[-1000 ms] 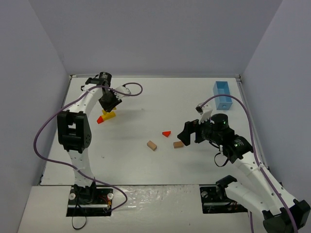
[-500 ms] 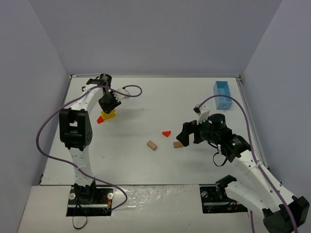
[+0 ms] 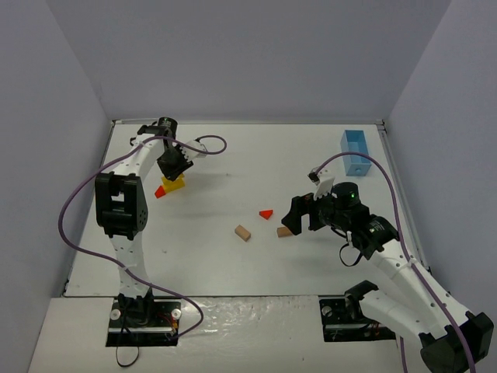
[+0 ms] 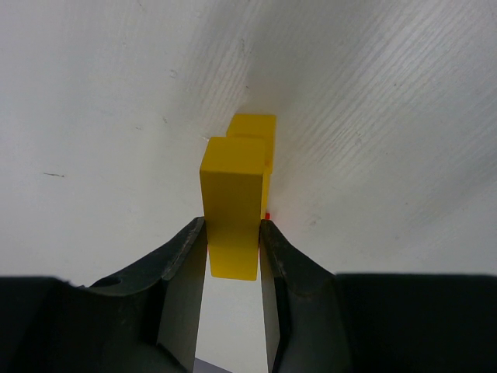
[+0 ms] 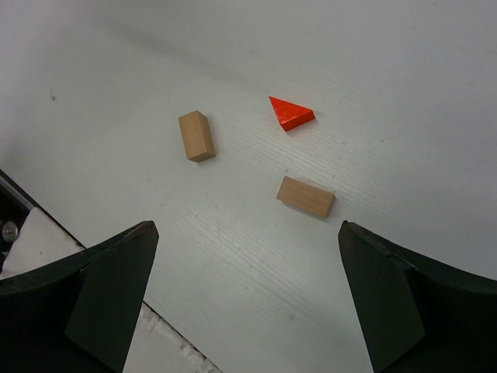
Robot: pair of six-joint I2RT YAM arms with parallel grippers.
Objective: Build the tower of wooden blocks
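While clamping a small yellow wooden cuboid (image 4: pixel 231 194) between the narrowed fingers of the left pincer (image 4: pixel 233 237), holds it close against a second yellow wooden block (image 4: pixel 254 127) at the far left of the white worktop (image 3: pixel 233 155), beside a red triangular wooden wedge (image 3: pixel 160 191). Hangs the right pincer (image 5: pixel 247 229) wide, gripping nothing, above a tan wooden cuboid (image 5: pixel 196 135), a second tan cuboid (image 5: pixel 306 196) and another red wedge (image 5: pixel 292 113), mid-worktop.
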